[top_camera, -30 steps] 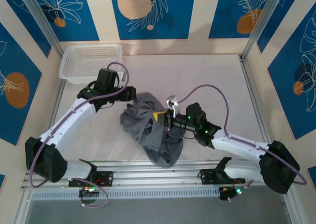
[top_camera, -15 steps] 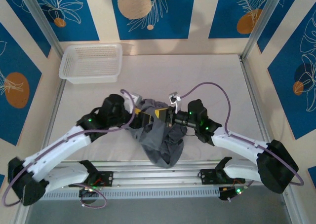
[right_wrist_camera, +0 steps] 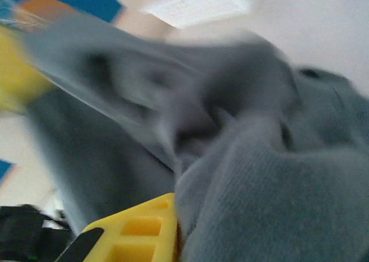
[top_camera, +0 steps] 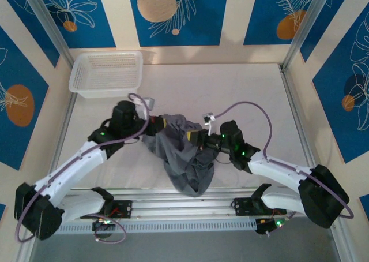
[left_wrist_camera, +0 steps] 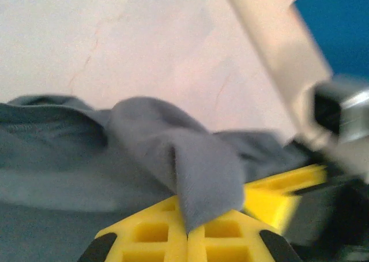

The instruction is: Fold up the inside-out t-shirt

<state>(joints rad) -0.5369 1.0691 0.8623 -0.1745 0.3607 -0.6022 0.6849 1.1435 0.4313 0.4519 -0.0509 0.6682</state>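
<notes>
**Item:** inside-out t-shirt [top_camera: 185, 165], slate-grey, bunched in a heap at the near middle of the worktop [top_camera: 242, 89], between the two arms.
**Left fingers** [left_wrist_camera: 155, 234]: clenched on a raised fold of the fabric.
**Right fingers** [right_wrist_camera: 137, 230]: draped in cloth and blurred; whether they grasp it cannot be told.
**Handling note:** lift the pinched fold slowly, then draw the two holds apart so the heap opens out flat before any folding.

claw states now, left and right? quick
Left claw: closed, pinching a fold of the t-shirt.
Right claw: cannot tell; t-shirt fabric hides the gap between its fingers.
</notes>
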